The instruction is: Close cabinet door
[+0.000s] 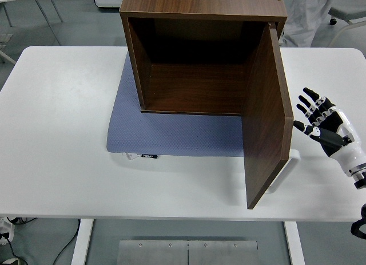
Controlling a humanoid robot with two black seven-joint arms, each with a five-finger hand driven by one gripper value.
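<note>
Hovering with all 5 fingers spread and empty, our right hand (324, 123) sits just right of the cabinet door (267, 119), which stands swung wide open from the brown cabinet (194, 53) up-left of our palm

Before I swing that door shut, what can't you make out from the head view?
- Hinge side of the cabinet door: hidden behind the door's top edge and the cabinet wall.
- Outer face of the door: turned away from the camera; any handle is unseen.
- White piece beside the door's lower edge: mostly covered by the door.
- Right robot hand: its arm is cut off by the right edge.
- Left arm: not in view.
</note>
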